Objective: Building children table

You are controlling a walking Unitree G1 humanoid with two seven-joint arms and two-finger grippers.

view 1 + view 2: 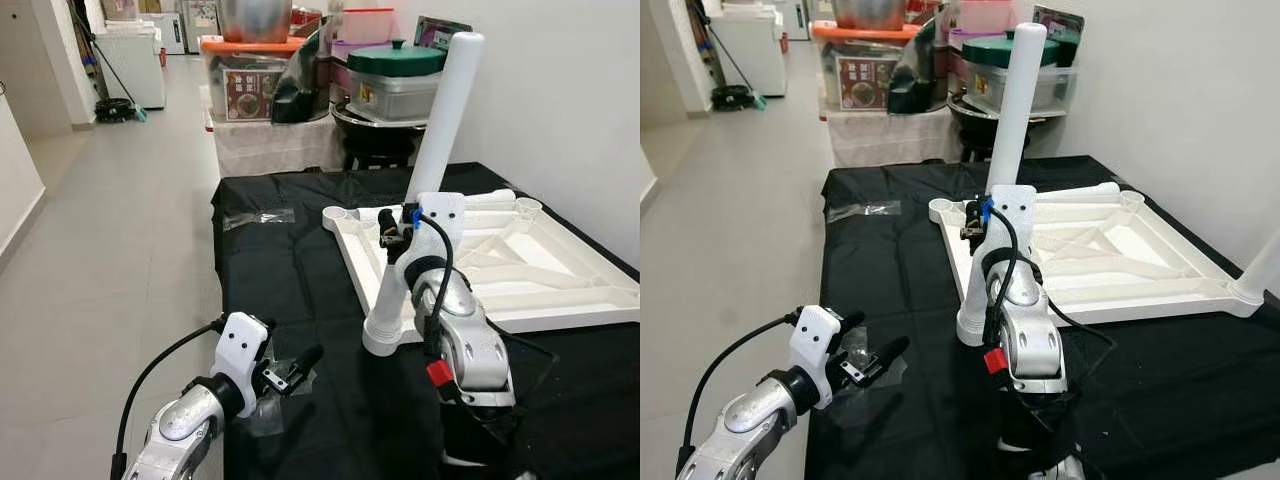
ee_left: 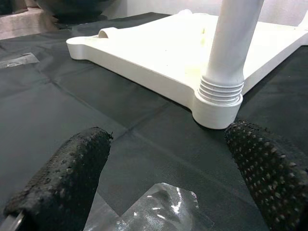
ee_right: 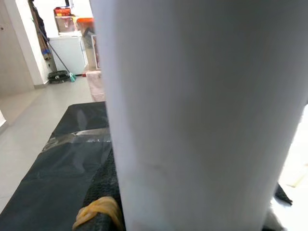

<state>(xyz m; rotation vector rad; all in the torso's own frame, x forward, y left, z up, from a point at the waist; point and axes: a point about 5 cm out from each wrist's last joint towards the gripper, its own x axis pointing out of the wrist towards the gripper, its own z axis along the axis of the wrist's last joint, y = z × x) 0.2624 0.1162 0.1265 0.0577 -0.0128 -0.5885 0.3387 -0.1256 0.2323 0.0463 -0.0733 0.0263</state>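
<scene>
Head stereo pair looks forward and down over the black-draped worktop (image 1: 290, 290), both eyes sharing the upturned white plastic tabletop (image 1: 1110, 250) and its upright white tubular leg (image 1: 440, 120). The left wrist camera sits low near the cloth, facing the leg's threaded socket (image 2: 219, 96); the right wrist camera presses close against the leg (image 3: 192, 115).

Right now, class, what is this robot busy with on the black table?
It is assembling a white plastic children's table. The tabletop lies upside down on the black cloth. The right gripper is clamped on a white leg standing tilted in the near corner socket, its thread not fully seated. The left gripper hovers open near a scrap of clear plastic.
</scene>
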